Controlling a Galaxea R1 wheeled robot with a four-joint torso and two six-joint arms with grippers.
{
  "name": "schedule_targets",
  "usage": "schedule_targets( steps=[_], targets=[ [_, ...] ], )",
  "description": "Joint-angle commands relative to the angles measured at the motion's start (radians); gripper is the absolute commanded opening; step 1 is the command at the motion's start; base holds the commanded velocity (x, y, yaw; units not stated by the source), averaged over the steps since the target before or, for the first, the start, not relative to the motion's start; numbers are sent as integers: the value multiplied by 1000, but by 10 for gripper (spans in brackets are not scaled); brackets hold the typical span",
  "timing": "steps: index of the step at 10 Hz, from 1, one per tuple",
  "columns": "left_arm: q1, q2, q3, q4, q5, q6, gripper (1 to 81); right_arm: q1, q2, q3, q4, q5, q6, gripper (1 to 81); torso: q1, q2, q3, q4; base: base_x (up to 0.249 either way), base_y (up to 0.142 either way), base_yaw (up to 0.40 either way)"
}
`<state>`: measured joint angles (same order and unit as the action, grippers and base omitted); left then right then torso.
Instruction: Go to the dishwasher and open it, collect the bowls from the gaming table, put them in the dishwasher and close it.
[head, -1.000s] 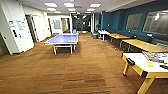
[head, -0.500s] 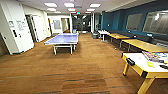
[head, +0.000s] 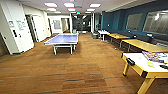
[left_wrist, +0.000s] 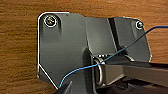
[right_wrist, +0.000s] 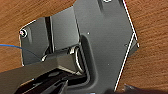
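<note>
Yellow game table (head: 140, 68) is seen at the right of the head view, one end turned toward the open wood-patterned floor (head: 75, 75), its length running off the picture's right edge. A small yellow object (head: 150, 64) lies on it. A blue ping-pong table (head: 63, 39) stands well apart, lengthwise away from the camera. A blue cable (left_wrist: 82, 68) is shown in the left wrist view. Whether the left gripper or right gripper is open or closed cannot be told.

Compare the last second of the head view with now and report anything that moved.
Nothing visibly changed. The blue table-tennis table, the yellow table at the right with the items on it, and the row of tables along the blue wall sit at the same places in the head view, so the camera has not shifted either.
</note>
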<state>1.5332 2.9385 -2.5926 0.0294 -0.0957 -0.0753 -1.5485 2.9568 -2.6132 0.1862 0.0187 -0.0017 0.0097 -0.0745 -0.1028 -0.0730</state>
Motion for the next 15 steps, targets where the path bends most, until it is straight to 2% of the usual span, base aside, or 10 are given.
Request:
schedule_targets(
  steps=[1,4,7,9,15],
  targets=[
    [-40,-8,5,17,54,9,811,44,-9,10,-4,-59,3,811,0,0,0,0,0,0,0],
    [-40,-21,29,21,53,12,811,44,-35,65,-8,-60,-7,811,0,0,0,0,0,0,-285],
    [-38,-65,103,23,53,15,811,47,-167,284,-13,-60,-9,811,0,0,0,0,0,0,-379],
    [-35,-79,123,23,53,15,811,49,-224,369,-14,-59,-11,811,0,0,0,0,0,0,-390],
    [-28,-100,155,44,53,15,811,47,-236,381,-48,-59,-15,811,-1,0,0,0,0,0,-391]
  ],
)
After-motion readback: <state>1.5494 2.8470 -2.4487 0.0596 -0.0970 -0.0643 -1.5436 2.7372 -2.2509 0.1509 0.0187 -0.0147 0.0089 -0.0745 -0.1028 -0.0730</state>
